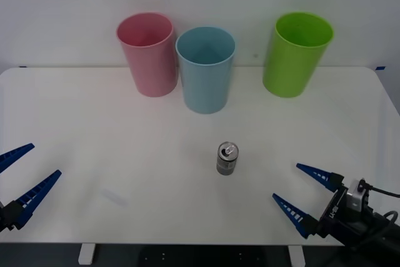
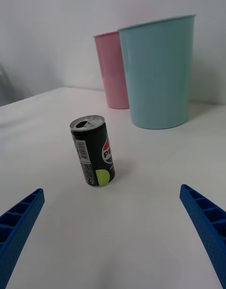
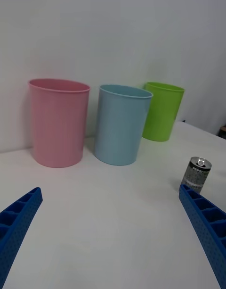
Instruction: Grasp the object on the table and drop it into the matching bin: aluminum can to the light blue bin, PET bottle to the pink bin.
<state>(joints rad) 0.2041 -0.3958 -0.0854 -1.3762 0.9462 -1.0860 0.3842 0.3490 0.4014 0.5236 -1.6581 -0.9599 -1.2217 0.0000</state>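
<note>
Right pincer (image 1: 299,192) is moving with fingers spread apart, the upright can (image 1: 227,158) standing just ahead of it on the bench (image 1: 94,129), untouched; the grasp is yet to begin. Next it needs to advance, straddle the can and close, the light blue bin (image 1: 205,69) lying beyond. Left pincer (image 1: 24,174) is idling, also spread.

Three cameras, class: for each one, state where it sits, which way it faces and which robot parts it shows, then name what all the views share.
Front view: above the arms, looking forward and down at the table; left gripper and right gripper show at the near corners, both open.
Right wrist view: low on the right arm, facing the aluminum can; its blue fingers frame it.
Left wrist view: low on the left arm, facing the bins; its fingers spread wide.
Shared: can, pink bin, light blue bin.
</note>
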